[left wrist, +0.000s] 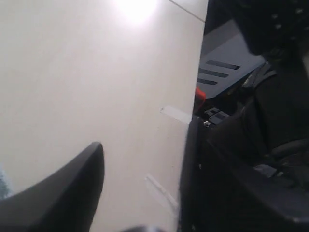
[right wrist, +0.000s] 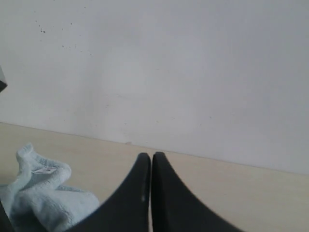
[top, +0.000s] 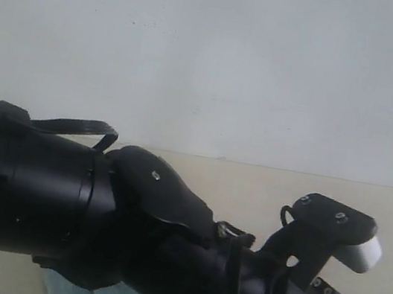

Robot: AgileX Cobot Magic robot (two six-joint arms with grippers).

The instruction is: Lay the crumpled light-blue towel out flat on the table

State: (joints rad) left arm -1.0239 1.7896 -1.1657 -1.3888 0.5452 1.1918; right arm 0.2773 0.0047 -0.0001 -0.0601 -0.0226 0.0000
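Black arm point(top: 128, 241) fills your view. Your right claw point(right wrist: 151, 162) is closed, empty; your left claw point(left wrist: 67, 193) is part open. Beside the right claw the towel point(right wrist: 38, 198) lies crumpled; it looks soft and limp, so pinch a corner.

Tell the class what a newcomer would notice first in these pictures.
A bulky black arm fills the lower half of the exterior view, hiding most of the table. In the right wrist view, the crumpled blue towel lies heaped on the table near the shut right end effector, below a white wall.
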